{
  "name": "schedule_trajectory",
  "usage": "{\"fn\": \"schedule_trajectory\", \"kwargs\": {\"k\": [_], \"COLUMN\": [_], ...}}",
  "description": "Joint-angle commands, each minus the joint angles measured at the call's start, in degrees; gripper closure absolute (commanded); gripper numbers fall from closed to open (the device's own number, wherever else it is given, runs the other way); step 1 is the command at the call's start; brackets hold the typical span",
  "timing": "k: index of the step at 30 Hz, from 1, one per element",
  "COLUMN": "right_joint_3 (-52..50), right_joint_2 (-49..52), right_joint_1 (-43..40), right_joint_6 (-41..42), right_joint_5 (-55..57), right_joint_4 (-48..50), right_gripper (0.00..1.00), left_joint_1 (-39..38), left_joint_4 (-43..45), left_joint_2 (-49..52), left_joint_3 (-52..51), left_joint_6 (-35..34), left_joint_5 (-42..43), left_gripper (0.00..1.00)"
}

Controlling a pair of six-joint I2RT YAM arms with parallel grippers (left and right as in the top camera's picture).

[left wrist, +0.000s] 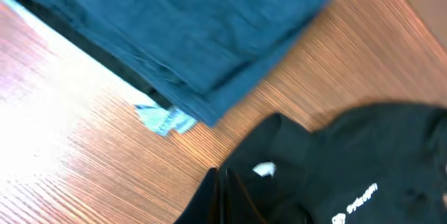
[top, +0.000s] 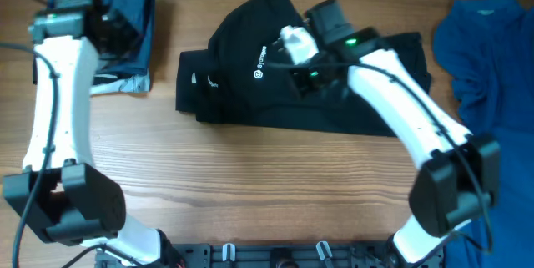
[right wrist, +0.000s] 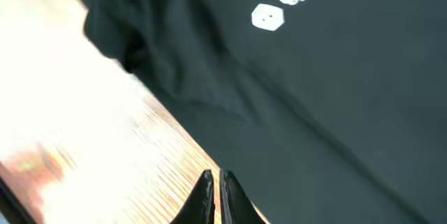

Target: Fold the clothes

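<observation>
Polo cloth fills the middle of the table [top: 250, 184]: the black polo [top: 242, 93] lies partly folded, one flap turned over so its white logo [top: 258, 73] faces up, likely a fold half made. Above it the right gripper [right wrist: 215, 196] hangs with jaws together on nothing. The left gripper [left wrist: 222, 199], jaws likewise pressed together and empty, sits by the folded navy garment [top: 138, 5], while the blue shirt [top: 484, 51] waits crumpled at the right edge, probably next.
</observation>
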Motion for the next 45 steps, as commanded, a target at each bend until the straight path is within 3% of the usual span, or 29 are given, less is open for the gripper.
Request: {"fn": "schedule_trajectory", "kwargs": {"k": [1,9,17,21,24,30,37,45], "right_joint_3": [-0.52,-0.52,-0.52,-0.52,-0.52,-0.52,-0.52,-0.52], "right_joint_2": [4.7,13.46,13.62,13.73,13.75,13.75,13.79,15.91], "right_joint_1": [6.49,16.63,18.12,18.14,18.21,18.25,19.54,19.63], "right_joint_6": [-5.68,-13.77,-13.99,-14.84,-14.53,-11.21,-10.75,-9.92], "right_joint_5": [4.09,20.35,25.27,24.26,23.67,22.45,22.43,22.67], "right_joint_4": [3.67,12.35,17.51,17.46,17.46,16.83,16.46,17.27], "right_gripper": [0.96,0.92,0.5,0.41,0.41,0.54,0.49,0.5], "left_joint_1": [3.45,4.57,4.57,4.57,4.57,4.57,4.57,4.57], "left_joint_4": [-0.24,-0.24,-0.26,-0.26,-0.26,-0.26,-0.22,-0.22], "left_joint_2": [1.51,1.68,1.7,1.7,1.7,1.7,1.7,1.7], "left_joint_3": [0.2,0.2,0.2,0.2,0.2,0.2,0.2,0.2], "left_joint_6": [-1.03,-1.01,-0.98,-0.98,-0.98,-0.98,-1.01,-0.98], "left_joint_5": [3.87,3.85,3.85,3.85,3.85,3.85,3.85,3.85], "left_gripper": [0.96,0.92,0.9,0.89,0.88,0.87,0.87,0.87]}}
